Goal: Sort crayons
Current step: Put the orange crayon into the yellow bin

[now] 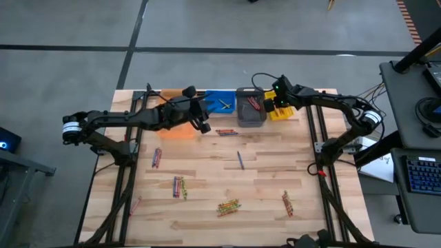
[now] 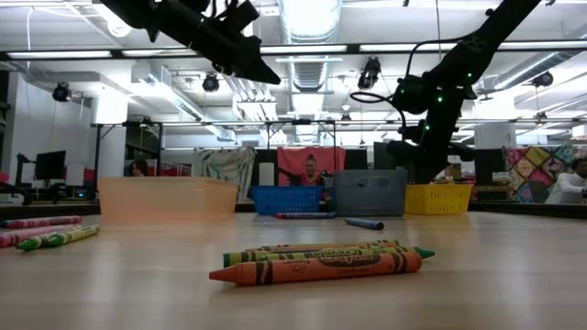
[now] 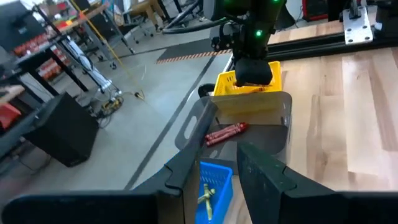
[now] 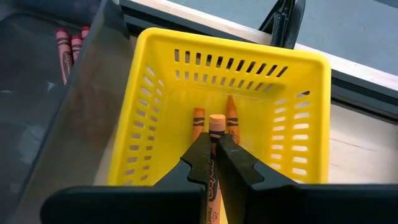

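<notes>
Four bins stand along the far edge: orange [image 1: 180, 132], blue [image 1: 220, 102], grey [image 1: 251, 110] and yellow [image 1: 281, 112]. My right gripper [image 4: 214, 146] reaches into the yellow bin [image 4: 155, 112], shut on an orange crayon [image 4: 216, 124]. Two orange crayons [image 4: 231, 121] lie on that bin's floor. Red crayons [image 3: 225, 132] lie in the grey bin. My left gripper [image 3: 219, 155] hovers open and empty above the blue bin [image 3: 219, 177], between the orange and blue bins in the high view [image 1: 204, 126]. Loose crayons [image 1: 229, 205] lie scattered on the table. My right gripper pinches the orange crayon's wrapped shaft [image 4: 211, 177] between its two fingers [image 4: 199, 158]. The crayon lies along the fingers, and its free end sticks out past their tips. The fingers slant down from above into the yellow bin. Whether the crayon's end touches the bin's floor I cannot tell.
More crayons lie across the wooden table: a group near the front [image 2: 321, 261], some at the left [image 1: 157, 157], a blue one mid-table [image 1: 240, 160] and some before the blue bin [image 1: 224, 131]. Black frame rails [image 1: 313, 138] run along both sides of the table.
</notes>
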`<state>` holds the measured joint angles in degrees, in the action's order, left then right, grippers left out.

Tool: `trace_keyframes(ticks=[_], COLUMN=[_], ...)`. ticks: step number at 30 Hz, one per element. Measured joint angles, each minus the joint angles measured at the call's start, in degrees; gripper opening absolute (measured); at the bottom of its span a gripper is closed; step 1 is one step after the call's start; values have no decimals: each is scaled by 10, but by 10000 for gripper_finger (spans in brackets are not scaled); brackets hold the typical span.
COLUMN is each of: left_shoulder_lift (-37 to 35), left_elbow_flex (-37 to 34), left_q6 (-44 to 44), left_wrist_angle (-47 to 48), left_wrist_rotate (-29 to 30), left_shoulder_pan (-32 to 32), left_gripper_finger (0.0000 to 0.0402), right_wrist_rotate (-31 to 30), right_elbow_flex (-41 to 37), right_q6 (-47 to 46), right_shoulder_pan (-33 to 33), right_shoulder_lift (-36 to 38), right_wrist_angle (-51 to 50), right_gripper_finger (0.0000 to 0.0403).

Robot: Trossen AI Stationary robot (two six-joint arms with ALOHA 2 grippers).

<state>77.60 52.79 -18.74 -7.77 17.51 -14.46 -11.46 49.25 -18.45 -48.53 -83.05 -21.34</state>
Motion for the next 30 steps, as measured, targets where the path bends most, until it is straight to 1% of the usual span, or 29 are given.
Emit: trace_keyframes(ticks=[4, 10, 13, 18, 20, 24, 27, 30], left_shoulder_lift=[0, 0, 0, 0, 0, 0, 0, 0], left_elbow_flex=[0, 0, 0, 0, 0, 0, 0, 0], left_q6=[-29, -46, -55, -56, -53, -44, -48, -64], left_wrist_angle=[-18, -28, -28, -28, -27, -25, -23, -23], left_wrist_rotate=[0, 0, 0, 0, 0, 0, 0, 0], left_shoulder_pan=[-1, -9, -20, -45, -54, -63, -63, -63], left_gripper_finger=[88, 88, 88, 88, 88, 88, 88, 88], right_wrist_rotate=[14, 14, 14, 16, 29, 30, 30, 29], right_elbow_flex=[0, 0, 0, 0, 0, 0, 0, 0], right_q6=[8, -34, -41, -12, -11, -3, -43, -51], right_shoulder_pan=[0, 0, -2, -2, -2, -1, 0, -1], right_shoulder_lift=[0, 0, 0, -5, -5, -5, -5, -5], right_wrist_angle=[1, 8, 7, 5, 3, 6, 3, 1], right_gripper_finger=[13, 13, 15, 29, 25, 12, 26, 56])
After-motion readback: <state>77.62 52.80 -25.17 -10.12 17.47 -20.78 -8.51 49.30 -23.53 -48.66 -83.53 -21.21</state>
